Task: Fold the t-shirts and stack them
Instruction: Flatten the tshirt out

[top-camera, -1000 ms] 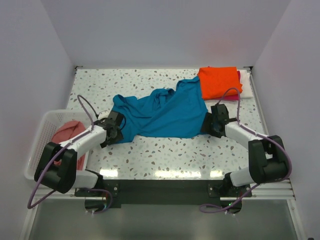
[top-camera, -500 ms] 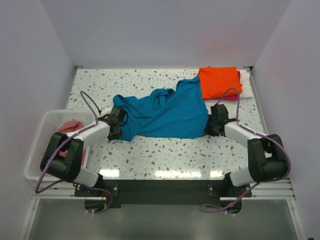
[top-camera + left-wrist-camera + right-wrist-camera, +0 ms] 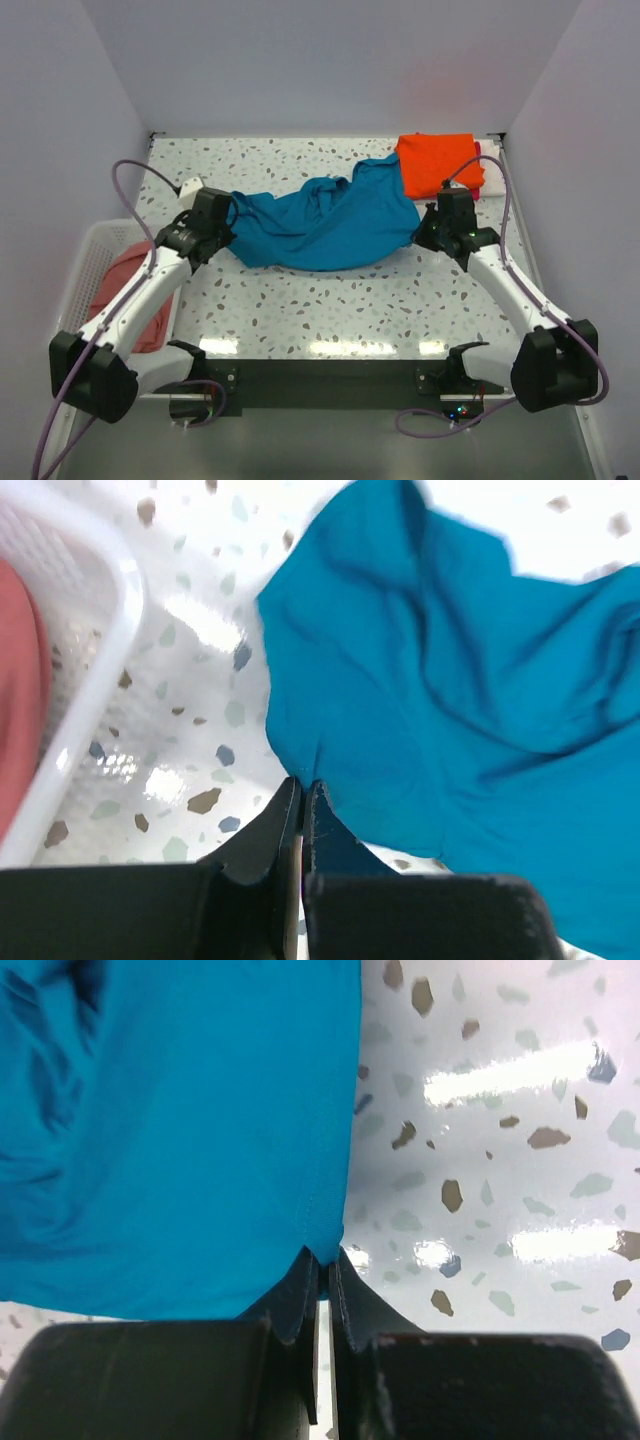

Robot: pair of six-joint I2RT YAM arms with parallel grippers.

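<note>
Teal-blue t-shirt [image 3: 320, 225]: middle of worktop [image 3: 330, 300], crumpled. Left hand [image 3: 302, 790] and right hand [image 3: 322, 1258], gaping a second ago, now clenched on its near corners, hem slung between them. Judged: ready for spreading flat; folding not begun.

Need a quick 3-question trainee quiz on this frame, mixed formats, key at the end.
1. True or false: the left gripper and the right gripper are each shut on an edge of the teal-blue t-shirt.
2. Where does the salmon-pink t-shirt lie? A) in the white basket B) under the teal-blue t-shirt C) in the right gripper
3. What colour is the folded t-shirt at the far right corner?

Key: 1 true; 2 A; 3 orange.
</note>
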